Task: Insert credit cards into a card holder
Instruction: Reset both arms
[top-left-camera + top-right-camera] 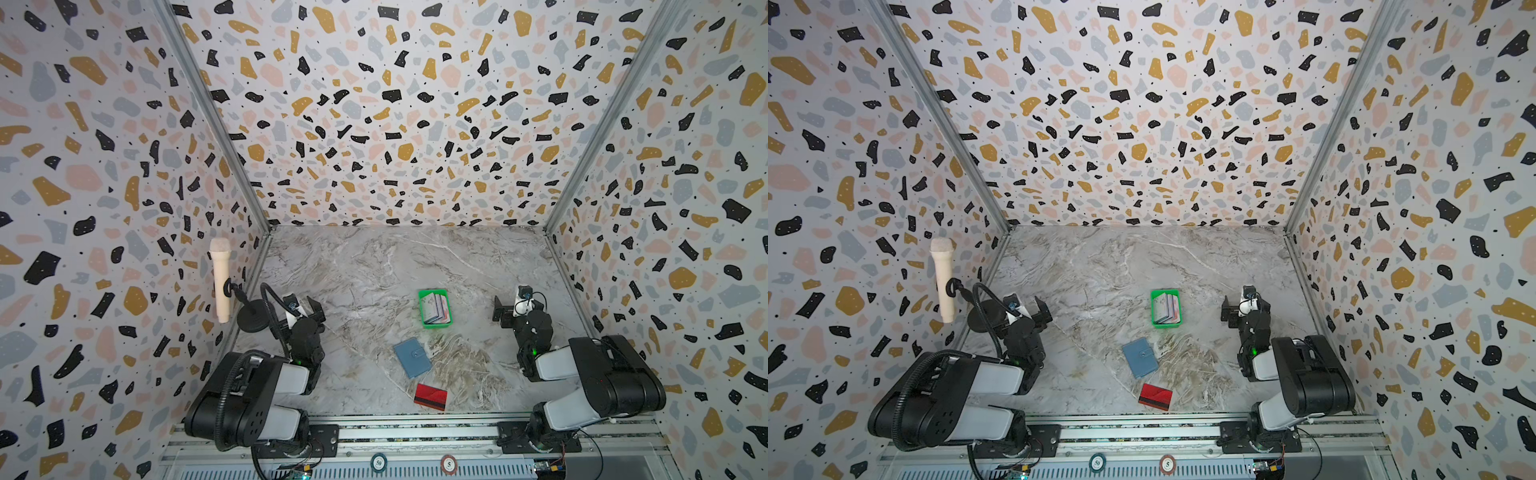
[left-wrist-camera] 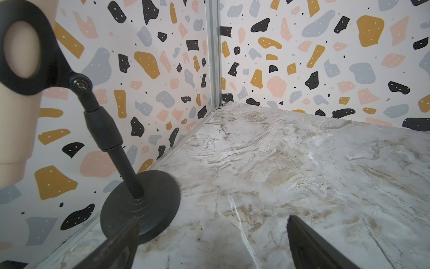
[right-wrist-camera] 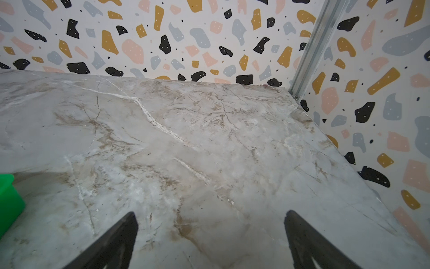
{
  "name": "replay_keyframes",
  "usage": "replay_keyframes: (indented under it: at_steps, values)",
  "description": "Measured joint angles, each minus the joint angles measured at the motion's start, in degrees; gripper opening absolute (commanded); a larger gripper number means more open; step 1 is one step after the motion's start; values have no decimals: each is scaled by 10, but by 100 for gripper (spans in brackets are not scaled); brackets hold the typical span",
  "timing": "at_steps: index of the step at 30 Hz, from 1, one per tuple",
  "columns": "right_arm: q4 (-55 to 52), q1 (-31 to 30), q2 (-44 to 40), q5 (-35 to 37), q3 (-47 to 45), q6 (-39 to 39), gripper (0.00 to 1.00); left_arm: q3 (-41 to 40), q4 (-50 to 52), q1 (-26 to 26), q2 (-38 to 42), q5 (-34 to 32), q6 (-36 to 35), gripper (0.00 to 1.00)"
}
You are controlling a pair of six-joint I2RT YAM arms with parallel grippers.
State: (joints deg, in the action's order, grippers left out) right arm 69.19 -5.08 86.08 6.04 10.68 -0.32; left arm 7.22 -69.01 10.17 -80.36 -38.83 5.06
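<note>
While both arms sit folded at the two sides of the counter (image 1: 374,266), the left end effector (image 2: 213,219) has its jaws spread wide and has hold of nothing; in the left wrist view only bare marble surface shows between them. It is near the round foot of a black stand (image 2: 144,205), which carries a cream microphone (image 1: 220,282) close to the left wall. The right end effector (image 3: 209,213) is spread just as wide and is also empty, with bare counter between its jaws. A corner of the green tray (image 3: 9,198) shows at the edge of the right wrist view. In both top views the card holder (image 1: 412,356) (image 1: 1140,356) lies flat and closed in the middle of the counter, between the two arms and well apart from both end effectors. It is turned a little askew and its snap tab faces up. Behind it, toward the back wall and not touching it, stands the green tray (image 1: 420,309) (image 1: 1152,309), and inside the tray a bundle of credit cards (image 1: 436,308) (image 1: 1168,308) leans, with whitish, bluish and pink faces. One red card (image 1: 430,396) (image 1: 1155,396) with a dark stripe lies flat on the counter, just beside the near corner of the card holder, close to the front rail. A small gap seems to separate the two.
</note>
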Motion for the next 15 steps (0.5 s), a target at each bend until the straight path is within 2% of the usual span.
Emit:
replay_keyframes:
  at_steps: [15]
  values:
    - [0,0,0,-3,0,0,99,0,0,0,0,0,0,100]
